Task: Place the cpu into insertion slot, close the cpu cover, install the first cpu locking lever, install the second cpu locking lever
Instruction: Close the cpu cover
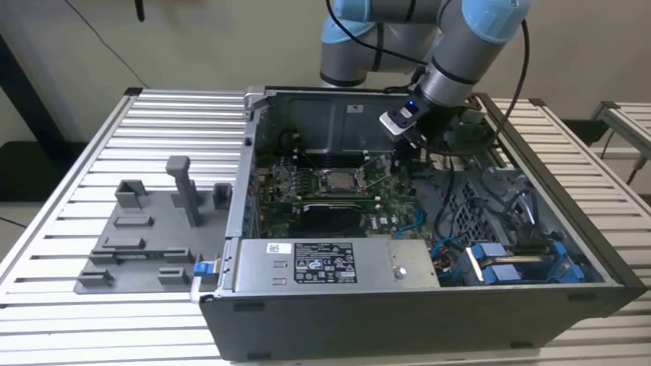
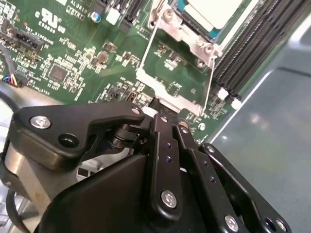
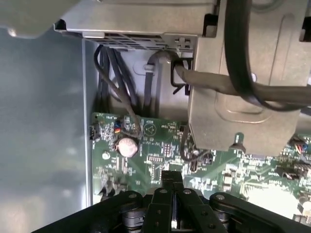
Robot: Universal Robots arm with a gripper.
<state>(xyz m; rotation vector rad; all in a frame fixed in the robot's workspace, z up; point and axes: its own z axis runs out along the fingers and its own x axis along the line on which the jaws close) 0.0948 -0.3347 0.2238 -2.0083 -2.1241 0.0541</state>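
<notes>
Second wrist view: holding the clenched, empty gripper (image 2: 160, 110) at the open cpu cover (image 2: 167, 94) edge; likely best swinging it steadily over the seated cpu (image 2: 214, 9), avoiding memory slots (image 2: 252, 43).

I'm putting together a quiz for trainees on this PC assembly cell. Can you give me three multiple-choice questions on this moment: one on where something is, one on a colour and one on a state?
1. Where is the cpu?
A. In the socket on the motherboard
B. On the grey fixture outside the case
C. On the slatted table

2. What colour is the motherboard?
A. Red
B. Green
C. White

3. How does the cpu cover stand?
A. Shut over the cpu
B. Lying outside the case
C. Swung open

Answers:
1 A: in the second wrist view the cpu sits in the socket.
2 B: the board is green in both wrist views.
3 C: the cover's frame stands clear of the cpu, and the board shows through its window.
</notes>
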